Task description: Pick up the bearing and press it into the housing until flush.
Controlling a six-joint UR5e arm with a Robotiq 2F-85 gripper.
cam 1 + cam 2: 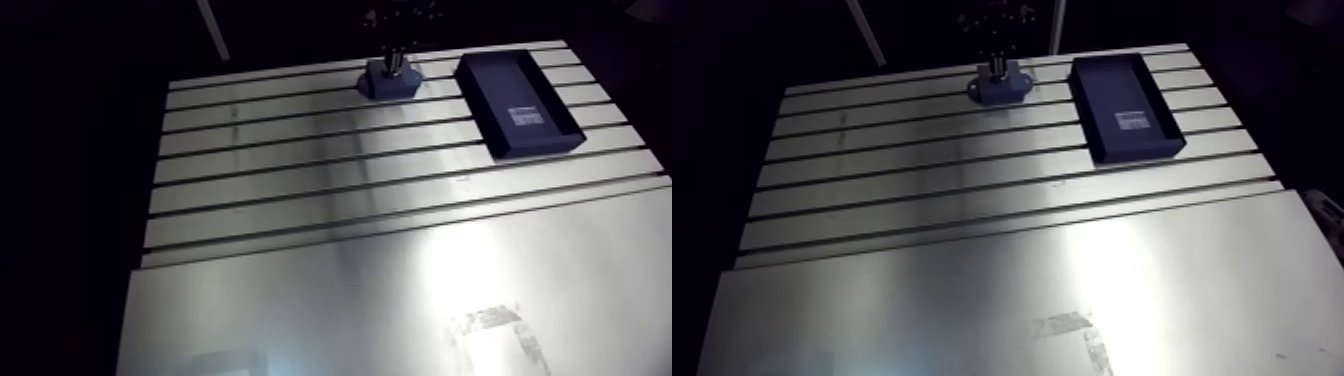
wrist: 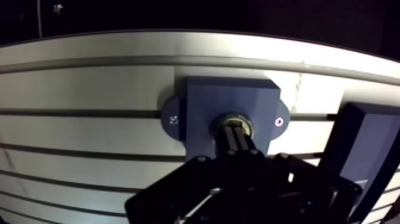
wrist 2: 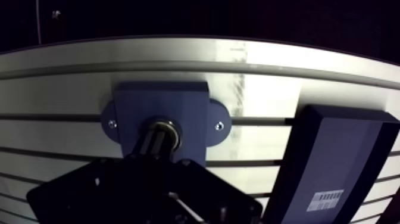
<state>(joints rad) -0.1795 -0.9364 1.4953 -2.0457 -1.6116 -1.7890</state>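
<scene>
Slotted desk (image 1: 300, 160) carries the housing (image 2: 202, 107); the bearing (image 2: 228, 120) sits in its bore, under the tool (image 2: 236, 133), whose fingers are closed together. Pressing seems underway; next comes a straight push down until flush.

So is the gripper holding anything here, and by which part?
Nothing looks clamped. The gripper, fingers shut together, presses tip-down on the bearing, which sits in the bore of the housing.

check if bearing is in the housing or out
In: the wrist view shows the bearing as a metal ring in the bore of the housing, under the gripper. Flush or not: cannot tell.
</scene>
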